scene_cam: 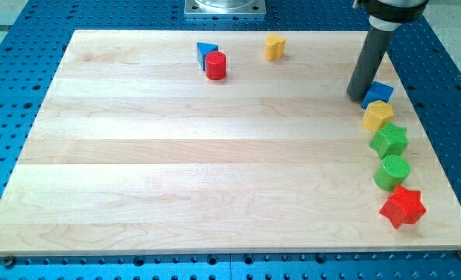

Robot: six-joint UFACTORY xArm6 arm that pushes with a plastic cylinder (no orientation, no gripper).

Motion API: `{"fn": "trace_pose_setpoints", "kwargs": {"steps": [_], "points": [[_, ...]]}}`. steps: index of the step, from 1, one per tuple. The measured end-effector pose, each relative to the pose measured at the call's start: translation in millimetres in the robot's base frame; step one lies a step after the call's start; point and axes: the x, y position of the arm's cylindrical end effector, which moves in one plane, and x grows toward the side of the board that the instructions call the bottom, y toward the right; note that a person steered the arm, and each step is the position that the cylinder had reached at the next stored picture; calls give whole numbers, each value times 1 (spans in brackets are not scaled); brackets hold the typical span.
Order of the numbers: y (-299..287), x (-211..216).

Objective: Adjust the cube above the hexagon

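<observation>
A blue cube (380, 93) lies near the board's right edge, just above a yellow hexagon (378, 115) and touching it. My tip (357, 96) is at the cube's left side, touching or nearly touching it, with the dark rod rising toward the view's top.
Below the hexagon run a green star-like block (389, 141), a green cylinder (392, 172) and a red star (403, 206). Near the top are a blue triangle (206, 53), a red cylinder (216, 66) and a yellow block (274, 47). The board's right edge (436, 140) is close.
</observation>
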Motion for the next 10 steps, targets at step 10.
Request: {"fn": "trace_pose_setpoints", "kwargs": {"steps": [10], "points": [[59,65]]}}
